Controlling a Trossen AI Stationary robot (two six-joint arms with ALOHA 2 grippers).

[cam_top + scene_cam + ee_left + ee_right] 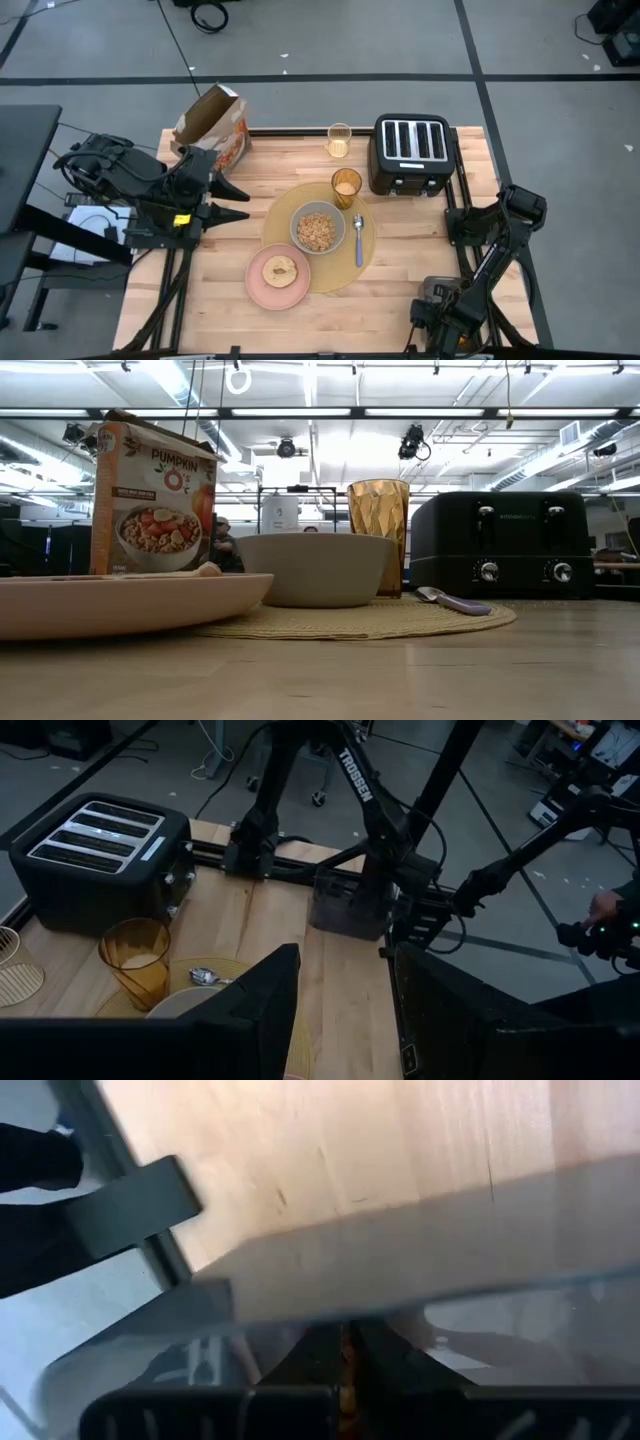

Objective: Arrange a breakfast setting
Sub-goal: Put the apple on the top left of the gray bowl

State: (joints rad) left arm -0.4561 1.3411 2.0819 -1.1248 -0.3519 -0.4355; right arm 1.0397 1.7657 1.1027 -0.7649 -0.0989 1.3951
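Observation:
A round tan placemat [345, 262] lies mid-table. On it stands a grey bowl [318, 230] of cereal, with a blue-handled spoon [359, 240] lying to its right. An amber tumbler [346, 187] stands on the mat's far edge. A pink plate [256, 283] with a bagel half [279, 271] sits at the mat's near left. No red apple is in view. My left gripper [236, 200] is open and empty, level above the table left of the mat. My right gripper [440, 325] is moving, shut, at the near right corner.
A black toaster [410, 155] stands at the far right and an orange cereal box [212, 125] at the far left. A clear glass [339, 140] stands at the far edge between them. Bare wood shows between my left gripper and the mat.

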